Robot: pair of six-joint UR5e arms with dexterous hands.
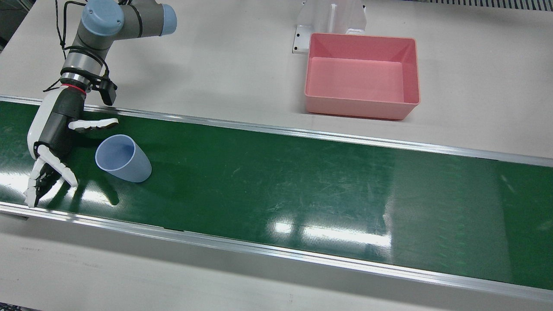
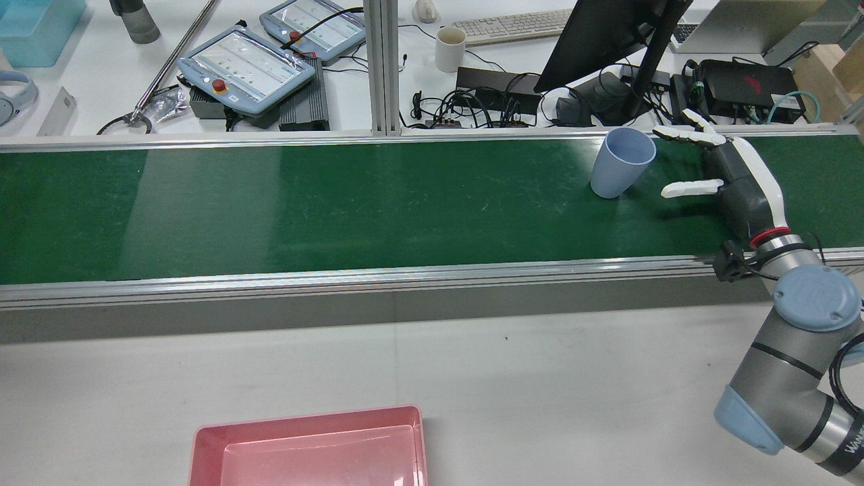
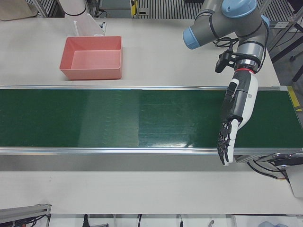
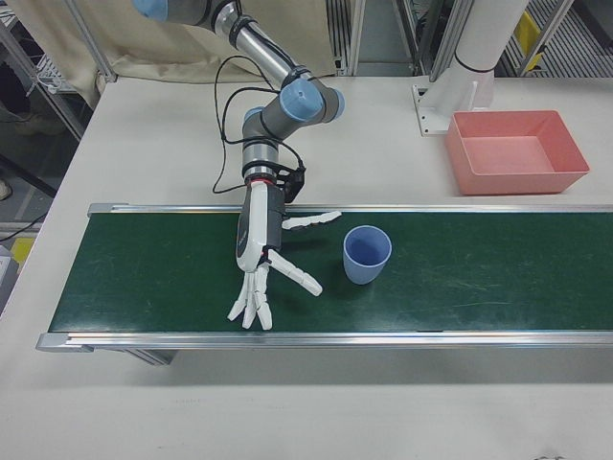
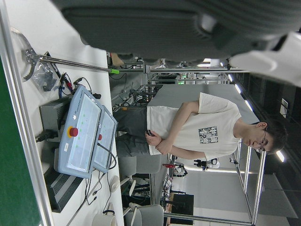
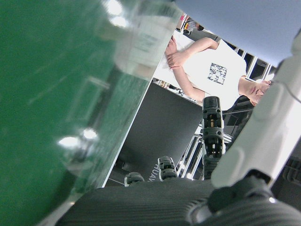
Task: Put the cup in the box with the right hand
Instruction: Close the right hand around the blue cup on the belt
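Front view: right hand [image 1: 54, 142] low over the green conveyor belt [image 1: 276, 190], fingers spread, holding nothing, thumb [image 1: 93, 124] stretched along the belt. Light-blue cup [image 1: 123, 157] stands upright on the belt just beside the palm, mouth open, not touching any finger as far as seen. Rear view agrees: cup [image 2: 621, 162] sits just past the tips of thumb [image 2: 692, 188] and the other fingers [image 2: 688, 137], touching none. Pink box [image 1: 362, 75] is on the grey table [image 1: 216, 69] beyond the belt, well apart from cup, empty, white bracket [image 1: 330, 21] right behind it. Left-front view: left hand [image 3: 235, 116] hangs over the belt's other end, fingers pointing down and open, nothing in them.
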